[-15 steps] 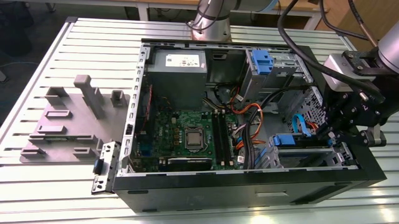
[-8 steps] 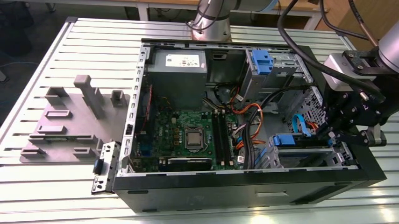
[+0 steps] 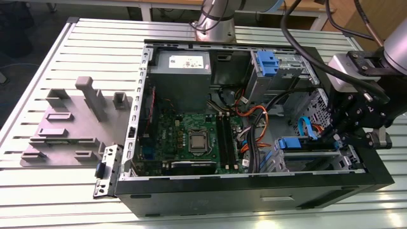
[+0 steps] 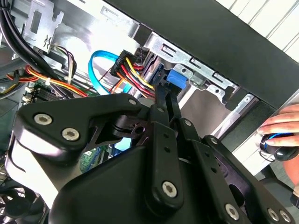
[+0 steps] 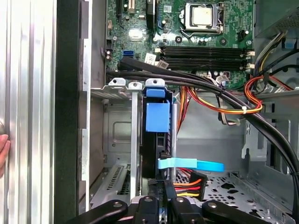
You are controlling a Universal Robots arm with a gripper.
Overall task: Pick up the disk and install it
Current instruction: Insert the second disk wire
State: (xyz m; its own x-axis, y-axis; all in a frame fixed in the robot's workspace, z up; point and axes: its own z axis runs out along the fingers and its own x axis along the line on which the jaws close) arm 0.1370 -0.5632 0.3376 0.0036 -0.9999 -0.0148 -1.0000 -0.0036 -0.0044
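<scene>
the open computer case lies on a slatted table, and going from the exterior view's left to its right one meets a grey fixture block, the motherboard, then the drive cage at the case's front corner, where the gripper reaches in. the disk stands on edge in a slot of that cage, blue carrier tab outermost, and appears largely seated. whether the gripper's jaws are clenched on the disk or released cannot be told: in both wrist views the linkages converge on the carrier, but the tips, close together in front of the cables and the frame, do not show whether they hold it. judgement: the step in hand is seating the drive; done well, the push runs straight along the cage rails, with the black cable bundle and the red, yellow and orange power leads kept from being pinched. a person's hand rests outside the case wall. the disk itself presents as a dark narrow edge within blue plastic; its label face is not visible.
</scene>
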